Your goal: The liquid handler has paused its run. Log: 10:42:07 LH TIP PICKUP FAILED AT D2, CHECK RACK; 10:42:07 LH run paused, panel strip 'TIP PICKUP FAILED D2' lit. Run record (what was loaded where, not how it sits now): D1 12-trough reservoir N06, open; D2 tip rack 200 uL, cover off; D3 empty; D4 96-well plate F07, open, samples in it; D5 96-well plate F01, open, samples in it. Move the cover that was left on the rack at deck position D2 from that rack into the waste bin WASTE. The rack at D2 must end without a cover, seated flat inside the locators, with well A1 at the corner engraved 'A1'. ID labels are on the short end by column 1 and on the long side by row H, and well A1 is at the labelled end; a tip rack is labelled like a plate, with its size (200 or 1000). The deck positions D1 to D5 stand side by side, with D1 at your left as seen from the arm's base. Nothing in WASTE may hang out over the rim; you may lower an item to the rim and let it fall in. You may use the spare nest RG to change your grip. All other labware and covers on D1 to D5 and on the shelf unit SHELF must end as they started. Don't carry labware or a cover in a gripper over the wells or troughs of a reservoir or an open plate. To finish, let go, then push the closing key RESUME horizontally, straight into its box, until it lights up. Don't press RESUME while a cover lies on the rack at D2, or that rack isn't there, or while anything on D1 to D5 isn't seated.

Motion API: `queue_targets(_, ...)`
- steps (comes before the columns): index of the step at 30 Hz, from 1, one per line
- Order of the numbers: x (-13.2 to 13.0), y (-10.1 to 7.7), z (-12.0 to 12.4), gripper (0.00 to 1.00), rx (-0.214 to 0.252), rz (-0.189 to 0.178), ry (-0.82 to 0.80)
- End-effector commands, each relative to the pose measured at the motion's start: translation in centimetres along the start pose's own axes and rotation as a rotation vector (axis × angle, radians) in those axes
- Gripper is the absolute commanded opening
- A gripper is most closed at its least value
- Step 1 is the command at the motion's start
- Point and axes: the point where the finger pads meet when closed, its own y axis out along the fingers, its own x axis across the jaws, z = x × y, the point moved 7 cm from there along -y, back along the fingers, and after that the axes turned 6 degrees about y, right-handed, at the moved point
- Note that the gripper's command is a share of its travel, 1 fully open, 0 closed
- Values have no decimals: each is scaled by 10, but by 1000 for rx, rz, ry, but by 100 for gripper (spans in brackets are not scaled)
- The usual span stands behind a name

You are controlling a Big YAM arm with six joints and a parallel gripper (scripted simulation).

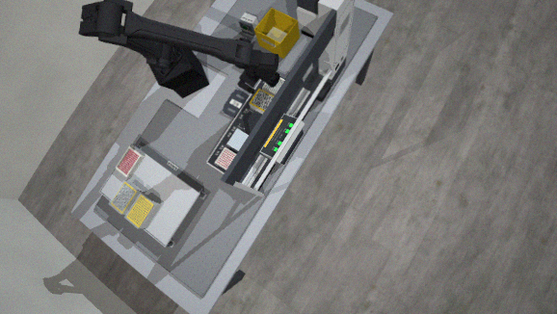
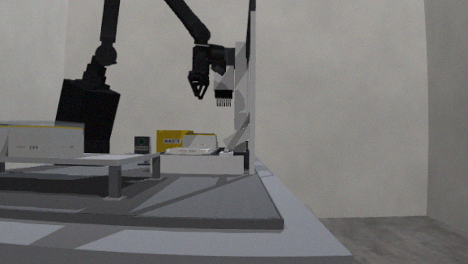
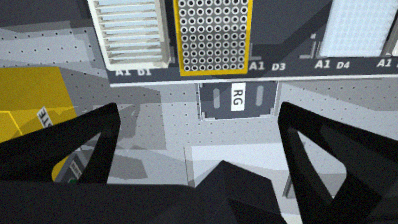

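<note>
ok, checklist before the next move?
1. Gripper open and holding nothing: ok.
2. Tip rack at D2 uncovered, its tip holes show in the wrist view: ok.
3. Rack seated flat inside its locators, A1 at the engraved corner: cannot tell; the rack hides the D2 marking.
4. Pale cover lies inside the yellow WASTE bin, nothing visibly over the rim from the top view: ok.
5. Spare nest RG holds nothing: ok.
6. D1 reservoir and D4 plate in their positions, open: ok; seating cannot tell.
</note>
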Motion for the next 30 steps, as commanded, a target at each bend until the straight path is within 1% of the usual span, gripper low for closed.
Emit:
queue_targets(1, -10, -22, -33, 100, -58, -33, -18)
queue_targets(2, -15, -20, -35, 100, -53, -30, -20)
queue_targets(3, -14, -14, -34, 100, -38, -22, -25)
queue_targets(5, -14, -14, -34, 100, -38, -22, -25)
queue_targets(6, -10, -2, -10, 100, 3, -10, -64)
queue_targets(10, -11, -2, -10, 100, 3, -7, -61)
queue_targets(11, -14, -3, -16, 100, -4, -7, -47)
queue_targets(12, -17, 7, -16, 100, -3, -5, -36)
queue_targets(20, -17, 34, -15, 100, -2, -5, -36)
queue_targets(22, -17, 34, -15, 100, -2, -5, -36)
queue_targets(23, -15, 34, -22, 100, -15, -10, -32)
queue_targets(25, -17, 44, -15, 100, -2, -5, -36)
queue_targets(30, -17, 61, -15, 100, -1, -5, -36)
